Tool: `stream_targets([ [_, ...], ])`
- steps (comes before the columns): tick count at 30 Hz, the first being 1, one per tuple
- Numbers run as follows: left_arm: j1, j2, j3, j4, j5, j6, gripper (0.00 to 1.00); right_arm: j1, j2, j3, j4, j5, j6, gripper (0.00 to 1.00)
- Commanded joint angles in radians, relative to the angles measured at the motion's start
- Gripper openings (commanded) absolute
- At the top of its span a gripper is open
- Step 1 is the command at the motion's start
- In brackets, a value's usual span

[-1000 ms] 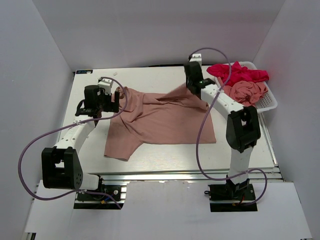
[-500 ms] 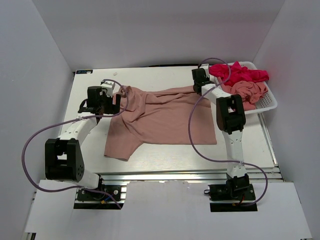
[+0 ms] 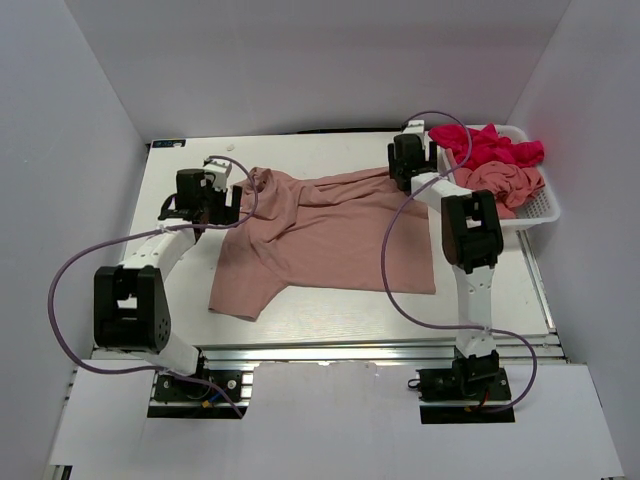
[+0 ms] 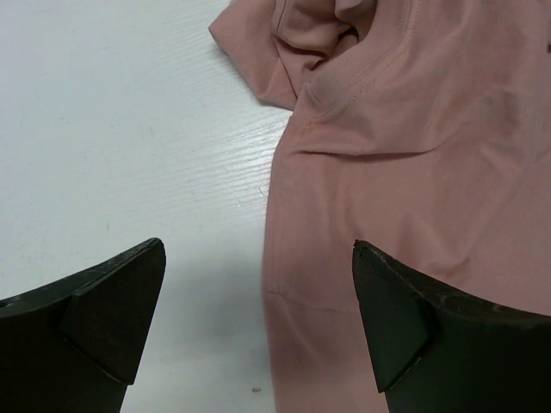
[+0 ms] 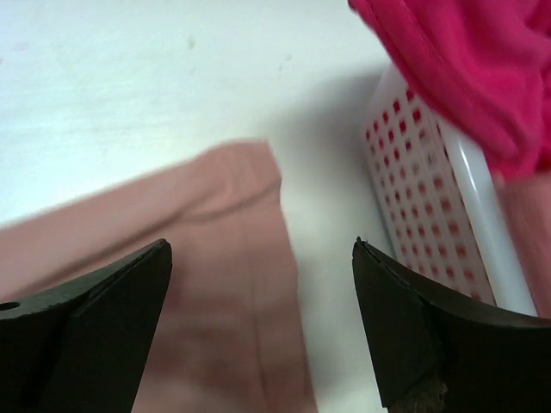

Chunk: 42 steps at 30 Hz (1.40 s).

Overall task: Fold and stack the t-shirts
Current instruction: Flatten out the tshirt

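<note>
We see the left arm [image 3: 150,262] and the right arm [image 3: 470,240] built alike: white link shells, chunky black joint housings, black bases [image 3: 190,385] on aluminium rail. A thin purple cable [image 3: 62,300] runs along each. Up close, the fingers [image 4: 112,310] are matte black wedges, scuffed at the edges
</note>
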Motion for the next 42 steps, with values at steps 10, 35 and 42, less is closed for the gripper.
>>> stream_targets([
  [10,0.098,0.268,0.146,0.249,0.049,0.096,0.98,0.291,-0.559,-0.375,-0.001,-0.207,0.197,0.88],
  [35,0.238,0.724,0.609,0.182,0.733,-0.263,0.97,0.397,-0.418,-0.399,-0.103,-0.192,0.215,0.84],
  [42,0.238,0.681,0.536,0.182,0.779,-0.340,0.97,0.397,-0.412,-0.406,-0.097,-0.160,0.212,0.84],
])
